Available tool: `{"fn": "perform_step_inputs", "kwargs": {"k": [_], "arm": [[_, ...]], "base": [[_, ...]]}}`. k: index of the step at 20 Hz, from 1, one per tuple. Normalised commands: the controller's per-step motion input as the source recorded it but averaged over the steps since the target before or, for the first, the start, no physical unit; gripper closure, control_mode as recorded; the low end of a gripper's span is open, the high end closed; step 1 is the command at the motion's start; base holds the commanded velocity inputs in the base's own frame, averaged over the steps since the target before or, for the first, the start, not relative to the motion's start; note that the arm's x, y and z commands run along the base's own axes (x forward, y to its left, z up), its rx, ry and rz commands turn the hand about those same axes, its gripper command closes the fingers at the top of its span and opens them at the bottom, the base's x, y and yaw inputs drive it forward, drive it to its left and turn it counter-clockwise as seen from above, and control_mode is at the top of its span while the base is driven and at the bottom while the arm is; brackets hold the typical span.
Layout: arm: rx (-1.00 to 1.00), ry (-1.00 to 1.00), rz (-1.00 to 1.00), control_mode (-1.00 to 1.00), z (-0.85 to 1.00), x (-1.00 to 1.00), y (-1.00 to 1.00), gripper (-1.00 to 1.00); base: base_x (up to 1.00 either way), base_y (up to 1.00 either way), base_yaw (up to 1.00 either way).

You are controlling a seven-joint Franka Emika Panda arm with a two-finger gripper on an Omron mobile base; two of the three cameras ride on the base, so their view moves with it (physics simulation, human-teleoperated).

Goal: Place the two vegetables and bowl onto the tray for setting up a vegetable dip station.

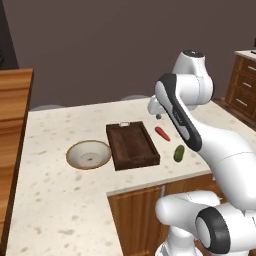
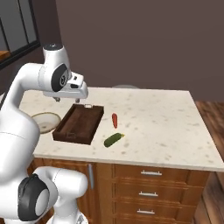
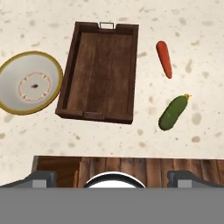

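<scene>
The dark-brown wooden tray lies bare on the speckled counter. Just left of it sits the round bowl, off-white inside with a tan rim. To the tray's right lie the two vegetables: a slim red one and, nearer the front edge, a dark-green one. My gripper hangs high up near the counter's front edge, open, holding nothing, pointing down at the counter.
The counter's front edge runs just below the tray and vegetables, with wooden drawers under it. A tall wooden cabinet stands at the left, and another drawer unit at the far right. Bare counter stretches right of the vegetables.
</scene>
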Motion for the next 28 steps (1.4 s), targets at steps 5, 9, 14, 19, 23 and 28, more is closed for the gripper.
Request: {"fn": "perform_step_inputs", "kwargs": {"k": [5,9,14,19,23,28], "arm": [[0.0,0.0,0.0,1.0,0.0,0.0,0.0,-1.0],[0.0,0.0,0.0,1.0,0.0,0.0,0.0,-1.0],[0.0,0.0,0.0,1.0,0.0,0.0,0.0,-1.0],[0.0,0.0,0.0,1.0,0.0,0.0,0.0,-1.0],[0.0,0.0,0.0,1.0,0.0,0.0,0.0,-1.0],[0.0,0.0,0.0,1.0,0.0,0.0,0.0,-1.0]], "base": [[0.35,0.09,0.01],[0.36,0.07,0.07],[0.25,0.07,0.11],[0.2,0.04,0.09],[0.21,0.02,0.07],[0.03,0.0,0.0]]}}
